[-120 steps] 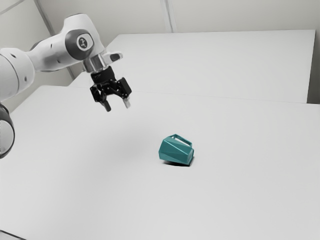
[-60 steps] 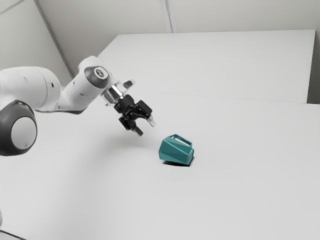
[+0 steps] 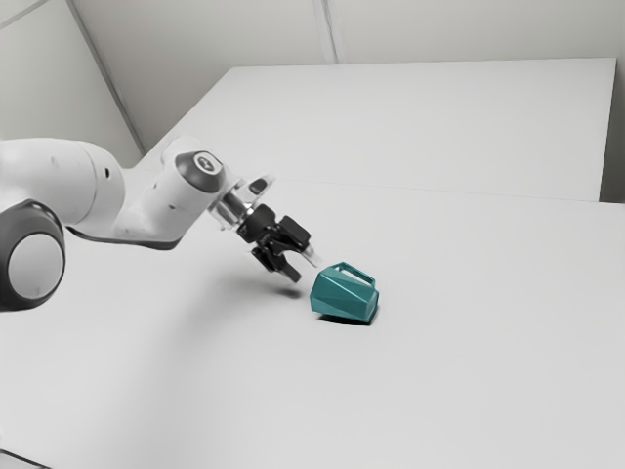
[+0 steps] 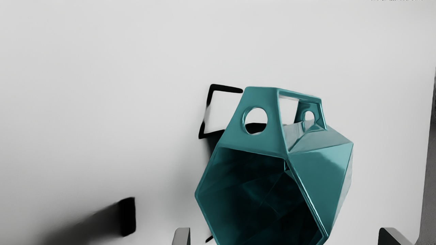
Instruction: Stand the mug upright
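Note:
In the exterior view, my gripper [image 3: 305,271] stands open just off the mug's side toward the exterior view's left, tilted down at it. The teal faceted mug [image 3: 344,295] lies on its side on the table, handle up. Seen from the wrist, the mug [image 4: 318,170] has its open mouth facing my hand, and its dark inside is visible. The fingertips of my gripper [image 4: 283,236] stand wide apart, with the mug's mouth in line between them. Whether a finger touches the mug cannot be told.
The white table [image 3: 469,371] extends around the mug. Behind it stands a second white surface [image 3: 420,127] at the back. Dark shadows of my hand and the mug fall on the tabletop.
My arm has swung down and toward the exterior view's right, bringing the gripper close to the mug and tilting it more. The mug lies as before.

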